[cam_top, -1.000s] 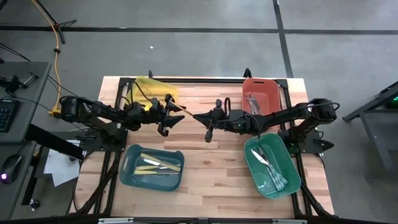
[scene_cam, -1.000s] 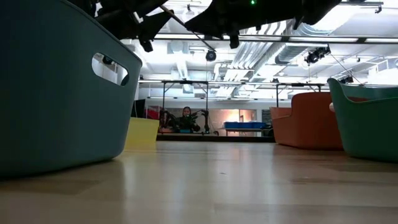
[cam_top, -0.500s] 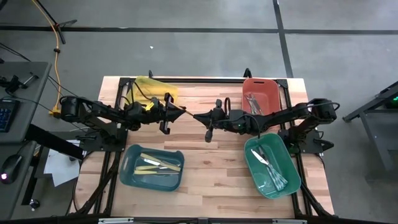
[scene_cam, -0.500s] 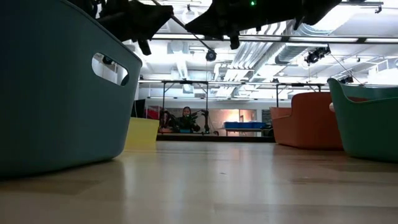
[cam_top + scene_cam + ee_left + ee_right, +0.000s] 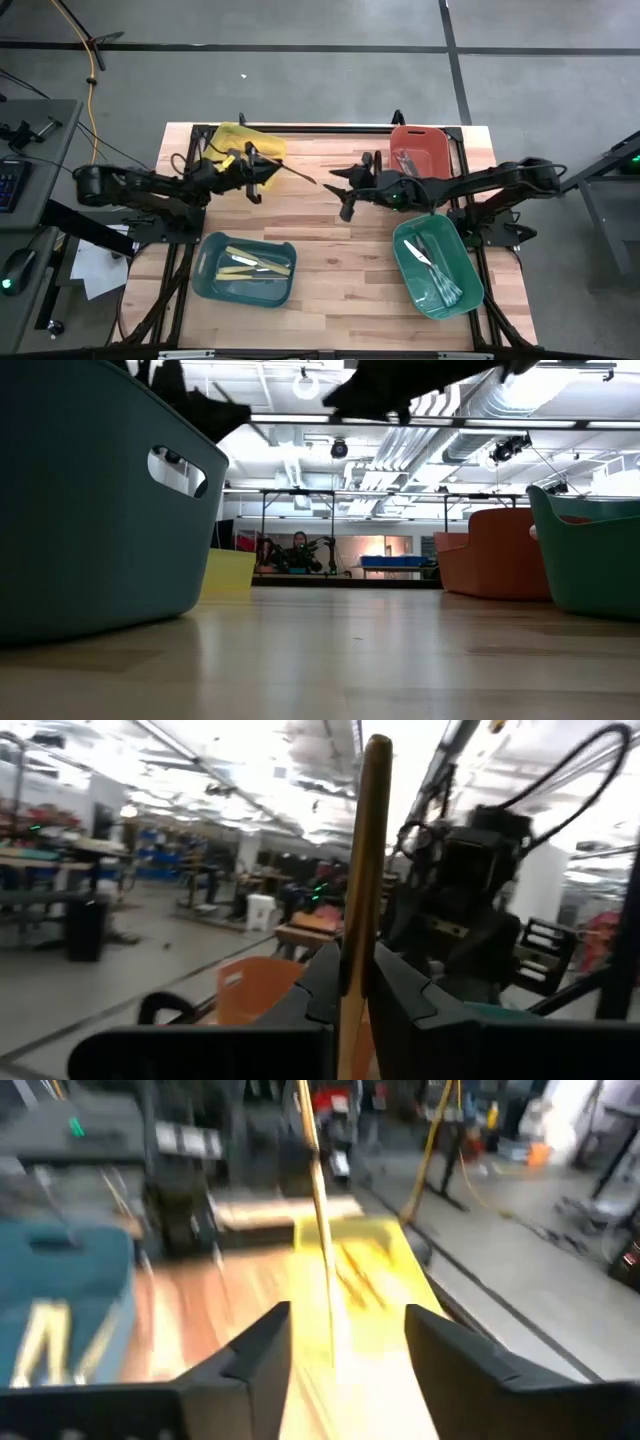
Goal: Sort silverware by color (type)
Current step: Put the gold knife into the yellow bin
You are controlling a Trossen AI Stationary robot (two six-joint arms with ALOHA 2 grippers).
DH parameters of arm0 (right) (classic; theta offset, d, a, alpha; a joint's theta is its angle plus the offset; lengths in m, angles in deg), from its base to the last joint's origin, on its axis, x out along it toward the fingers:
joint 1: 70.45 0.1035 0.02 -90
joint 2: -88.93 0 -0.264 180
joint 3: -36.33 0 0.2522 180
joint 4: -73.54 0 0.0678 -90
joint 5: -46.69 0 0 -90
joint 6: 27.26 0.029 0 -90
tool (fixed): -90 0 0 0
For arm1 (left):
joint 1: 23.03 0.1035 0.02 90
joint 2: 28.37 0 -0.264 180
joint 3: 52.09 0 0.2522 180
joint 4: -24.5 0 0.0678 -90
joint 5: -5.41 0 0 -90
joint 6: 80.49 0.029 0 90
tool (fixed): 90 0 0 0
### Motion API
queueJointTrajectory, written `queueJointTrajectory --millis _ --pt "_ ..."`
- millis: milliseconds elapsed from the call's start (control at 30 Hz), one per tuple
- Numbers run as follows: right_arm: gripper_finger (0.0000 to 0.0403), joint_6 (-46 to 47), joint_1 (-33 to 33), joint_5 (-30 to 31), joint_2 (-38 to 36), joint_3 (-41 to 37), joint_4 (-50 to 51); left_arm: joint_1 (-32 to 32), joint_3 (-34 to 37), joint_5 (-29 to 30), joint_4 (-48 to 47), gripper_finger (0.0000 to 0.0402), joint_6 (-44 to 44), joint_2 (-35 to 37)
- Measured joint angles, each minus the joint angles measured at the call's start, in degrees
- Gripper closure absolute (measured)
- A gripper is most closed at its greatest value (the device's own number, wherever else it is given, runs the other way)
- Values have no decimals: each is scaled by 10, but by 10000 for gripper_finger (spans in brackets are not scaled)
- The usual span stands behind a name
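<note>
My left gripper hangs above the table just right of the yellow bin, shut on a thin gold-tan utensil whose free end reaches toward my right gripper. The right gripper stands open near the table's middle, clear of the utensil's tip; in its wrist view the utensil shows ahead of the parted fingers. Cream-yellow silverware lies in the teal bin, silver-grey pieces in the green bin and more in the red bin. My left gripper pinches the gold-tan utensil partway along between its two fingertips, which it crosses at a slant. The fingers come about level from the table's left side. The utensil juts out on both sides of the fingertips, lifted clear of the table and the bins.
The four bins stand at the table's corners: yellow and red at the far side, teal and green at the near side. Bare wood lies between them. Beyond the table, a person shows far back in the room.
The utensil has passed from one gripper to the other. My left gripper shut on it, then carried it toward the table's left and far side, nearer the yellow bin. My right gripper opened, let the utensil go and drew back a little toward the right.
</note>
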Motion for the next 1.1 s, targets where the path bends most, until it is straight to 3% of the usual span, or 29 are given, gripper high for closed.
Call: queueJointTrajectory --millis 200,300,400,567,733,900,1100 --pt "198 36 0 34 -36 0 182 48 20 -53 -138 387 -15 112" --pt "197 58 3 37 -33 -7 204 61 9 -79 -214 387 -12 166" --pt "197 46 8 36 -30 -60 101 64 -4 -85 -305 387 14 213" --pt "196 32 5 35 -29 -204 -168 64 -24 -84 -439 387 50 275" --pt "196 32 -20 -29 -29 -273 -389 57 -27 -84 -464 387 71 315" --pt "196 32 -56 -125 -29 -248 -395 47 -27 -90 -461 387 90 327" --pt "196 39 -72 -133 -29 -208 -328 43 -27 -100 -468 387 76 326"
